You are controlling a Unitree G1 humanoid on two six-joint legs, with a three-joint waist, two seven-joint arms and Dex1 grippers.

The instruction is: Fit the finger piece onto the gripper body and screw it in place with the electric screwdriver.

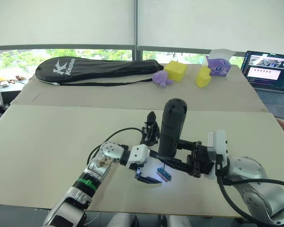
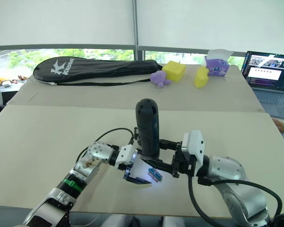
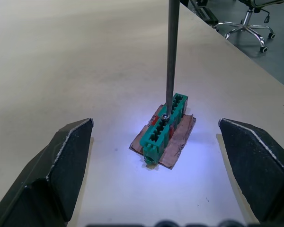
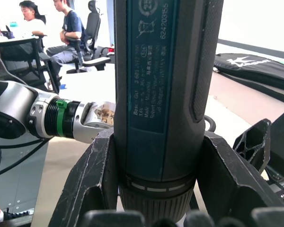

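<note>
Beige counter (image 1: 61, 142) by a window; black racket bag (image 1: 99, 70), yellow foam blocks (image 1: 176, 71), open laptop (image 1: 269, 71) at the far side, well apart from the work.

Right end effector (image 1: 189, 161) clamped on thick black cylindrical electric screwdriver (image 1: 173, 127), held upright. Thin metal bit (image 3: 171, 52) comes down w/ tip on a small screw in the green ridged plastic block (image 3: 164, 125), which sits on a brown card scrap (image 3: 177, 142), lit by tool light.

Left end effector (image 3: 161, 165) fingers spread wide, straddling the block, touching nothing.

Small chunky black plastic gripper body w/ pointed prong (image 1: 150, 128) looks to be just behind the screwdriver, by the left arm; can't tell what carries it.

Risks, imo:
- block unclamped, so bit torque could spin or skid it
- tool tilt, so bit could cam out of the screw head
- left fingers closing now could hit the bit
</note>
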